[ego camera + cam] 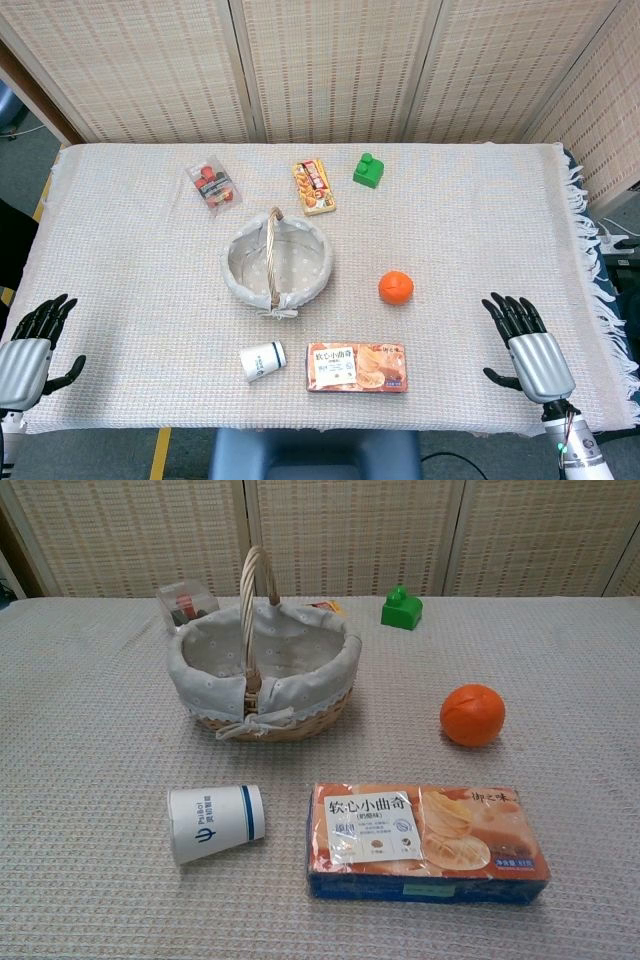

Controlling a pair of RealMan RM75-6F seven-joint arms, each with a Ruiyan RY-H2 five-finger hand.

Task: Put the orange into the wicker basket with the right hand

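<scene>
The bench (90, 780) is covered by a matt, coarsely woven beige cloth. The woven wicker basket (262, 660) is lined with pale dotted fabric. Right of it, the round orange (472, 714) is seen with a dimpled, faintly shiny skin. Nearer than the basket, a glossy plastic-wrapped orange biscuit packet (425, 842) and a smooth white paper cup (215, 822) are shown.

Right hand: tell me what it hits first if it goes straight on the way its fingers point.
Probably nothing: the right hand points up and slightly left, passing right of the orange.
</scene>
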